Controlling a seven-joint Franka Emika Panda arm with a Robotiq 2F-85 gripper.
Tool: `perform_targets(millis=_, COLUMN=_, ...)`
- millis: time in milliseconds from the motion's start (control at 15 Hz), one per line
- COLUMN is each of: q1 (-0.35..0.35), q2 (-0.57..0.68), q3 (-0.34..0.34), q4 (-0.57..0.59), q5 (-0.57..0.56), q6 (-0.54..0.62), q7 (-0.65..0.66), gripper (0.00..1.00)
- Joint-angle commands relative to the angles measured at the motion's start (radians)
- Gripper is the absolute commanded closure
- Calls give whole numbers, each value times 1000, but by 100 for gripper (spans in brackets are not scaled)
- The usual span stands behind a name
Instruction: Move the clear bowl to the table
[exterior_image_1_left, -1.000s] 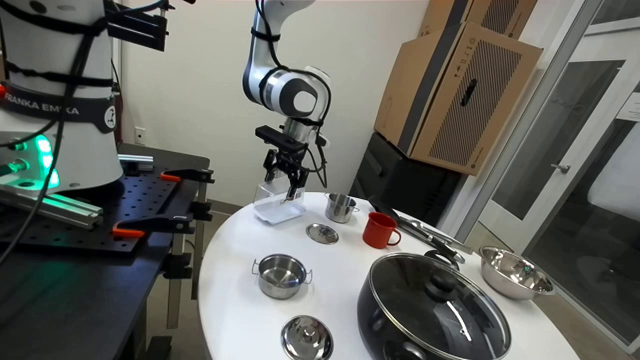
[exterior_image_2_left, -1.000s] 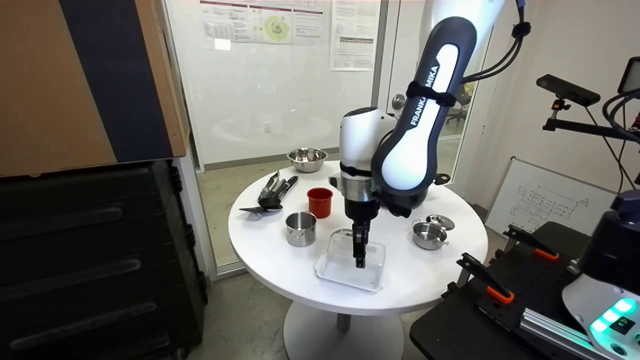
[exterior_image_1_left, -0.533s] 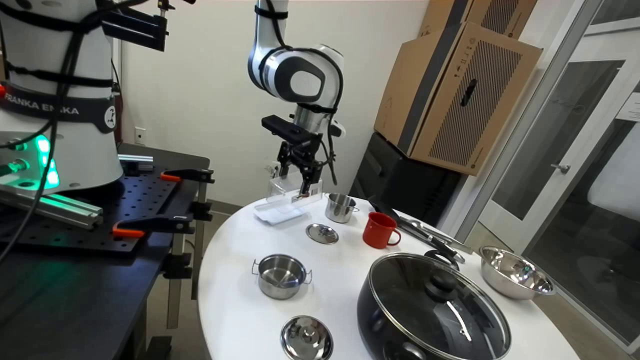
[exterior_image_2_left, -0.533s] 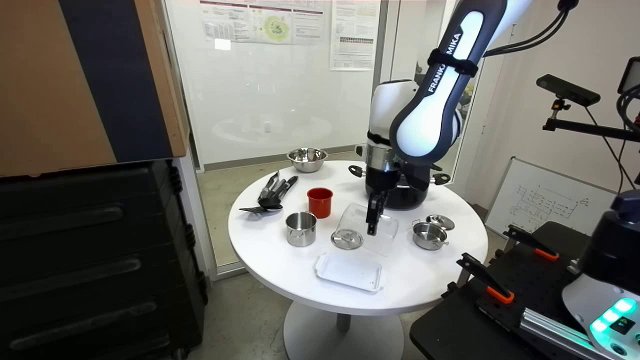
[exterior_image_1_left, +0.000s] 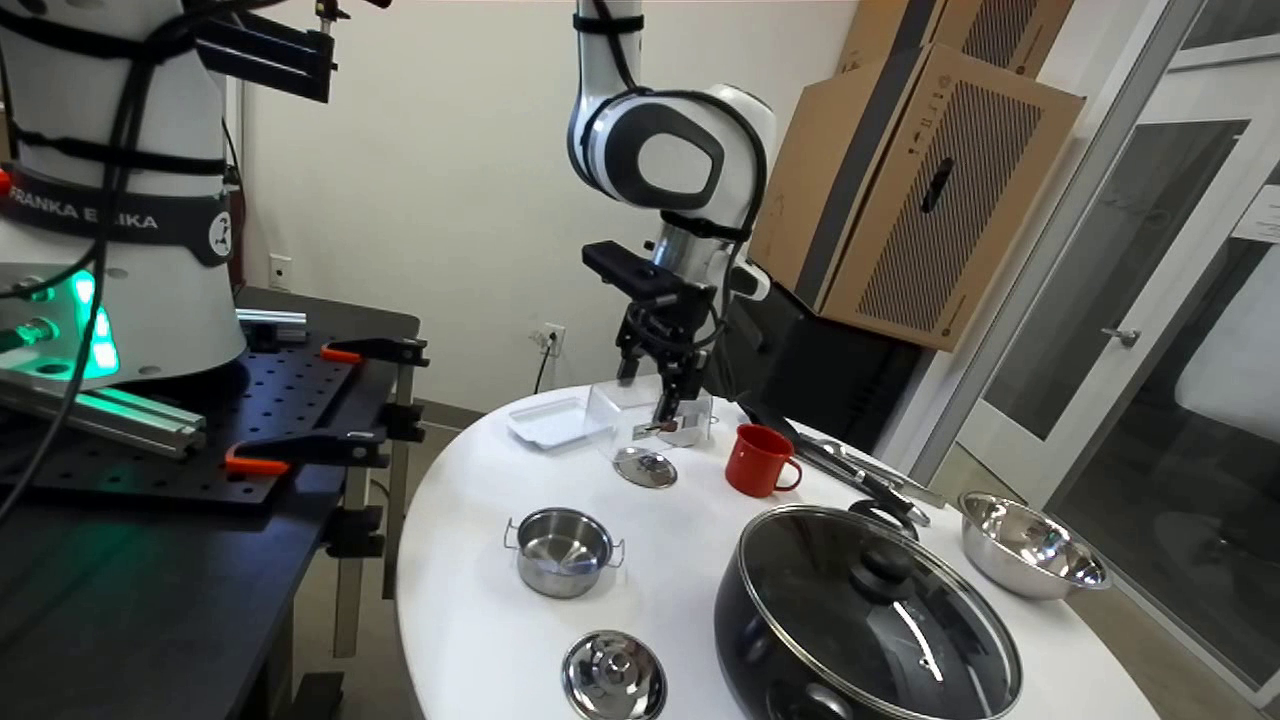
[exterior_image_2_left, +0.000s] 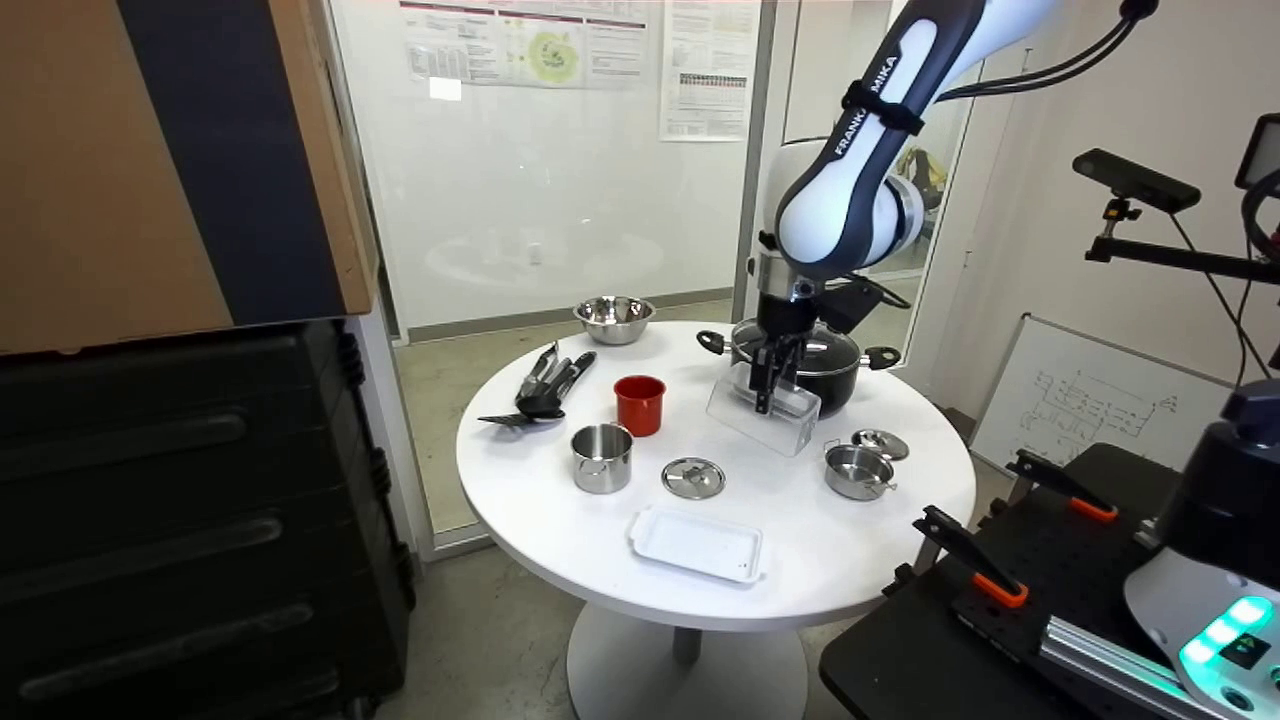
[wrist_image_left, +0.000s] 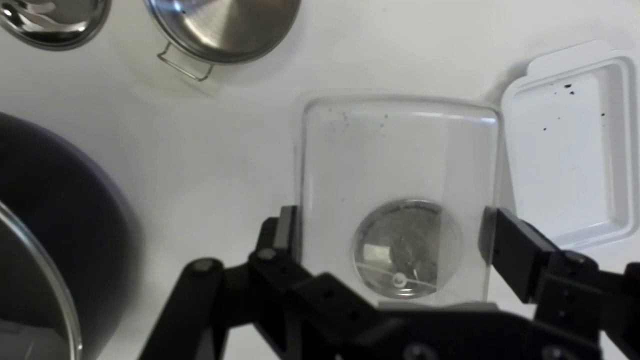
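Observation:
The clear bowl (exterior_image_1_left: 606, 404) is a see-through, colourless container with a rectangular outline. It also shows in an exterior view (exterior_image_2_left: 765, 428) and in the wrist view (wrist_image_left: 380, 155). My gripper (exterior_image_1_left: 646, 397) is shut on it, with one finger against each of two opposite walls, as the wrist view (wrist_image_left: 392, 232) shows. The gripper also shows in an exterior view (exterior_image_2_left: 763, 405). The bowl is held above the round white table (exterior_image_1_left: 480, 560), which also shows in an exterior view (exterior_image_2_left: 560, 530). How high it hangs is hard to tell.
A flat whitish tray (exterior_image_2_left: 700, 545) lies beside the bowl. A steel lid (wrist_image_left: 400, 250) shows through the bowl. A large black pot (exterior_image_1_left: 860, 620), a small steel pot (exterior_image_1_left: 563, 560), a red mug (exterior_image_1_left: 757, 462) and a steel cup (exterior_image_2_left: 602, 458) stand on the table. Black utensils (exterior_image_2_left: 545, 390) lie there too.
The gripper has carried the clear bowl from over the whitish tray across the table toward the black pot. The tray has stayed in place and is uncovered.

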Motion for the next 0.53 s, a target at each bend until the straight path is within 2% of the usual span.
perform_targets(millis=0, q1=25, q2=71, q3=-45, q4=125, q5=11, q6=-84, q7=22, gripper=35)
perform_targets(millis=467, q1=67, q2=234, q3=-96, q4=327, q5=1, q6=-207, q7=99, gripper=35)
